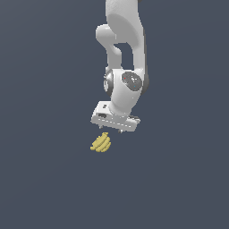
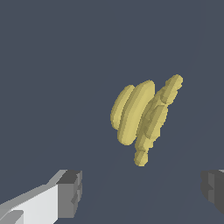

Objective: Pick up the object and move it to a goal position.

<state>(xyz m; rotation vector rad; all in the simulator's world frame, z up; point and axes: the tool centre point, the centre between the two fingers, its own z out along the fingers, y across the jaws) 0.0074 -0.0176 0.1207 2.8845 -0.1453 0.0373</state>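
Bananas lie on the dark floor, a small yellow bunch just below the claw and toward the exterior view's left of it, not touching it. Above them the white arm reaches down with the claw hanging free. In the wrist view the bananas sit ahead of the gap between the two grey fingers, which stand wide apart and hold nothing.

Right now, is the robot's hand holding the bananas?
No, the gripper is open, and the bananas lie apart from its fingers.
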